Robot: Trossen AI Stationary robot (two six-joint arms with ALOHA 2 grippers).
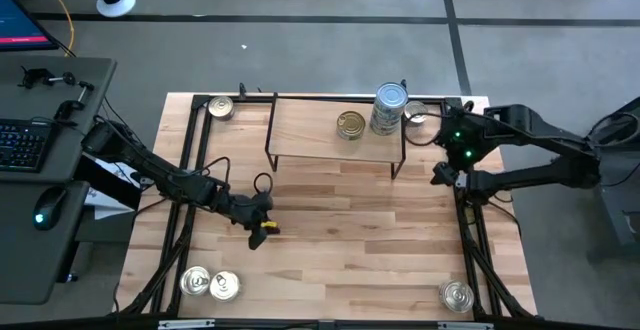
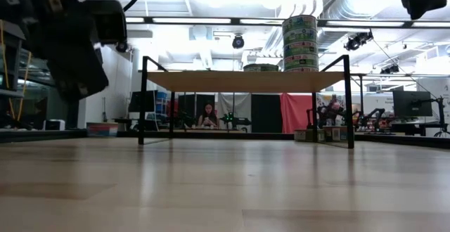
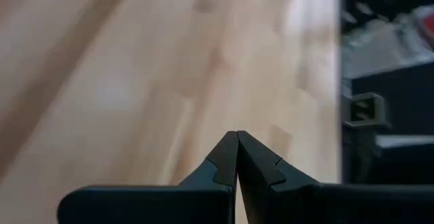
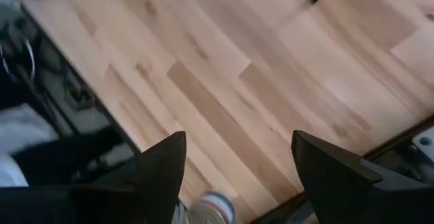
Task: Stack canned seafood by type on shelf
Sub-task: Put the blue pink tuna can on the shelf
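Note:
The shelf (image 1: 335,130) stands at the table's far middle on thin black legs. On its right end rests a stack of tins (image 1: 389,108) (image 2: 300,42), with a single gold tin (image 1: 351,125) beside it. Loose tins lie on the table: one at the far left corner (image 1: 221,107), one behind the shelf's right end (image 1: 415,115), two at the near left (image 1: 210,284), one at the near right (image 1: 457,295). My left gripper (image 1: 262,225) (image 3: 237,139) hangs shut over the table's left middle, holding nothing. My right gripper (image 1: 445,175) (image 4: 237,139) is open, high above the right side, empty.
A black metal frame (image 1: 190,170) runs along the table's left, right and far sides. Bare wood (image 1: 350,240) spreads between the shelf and the near tins. A desk with a keyboard (image 1: 25,140) and mouse stands off the table's left.

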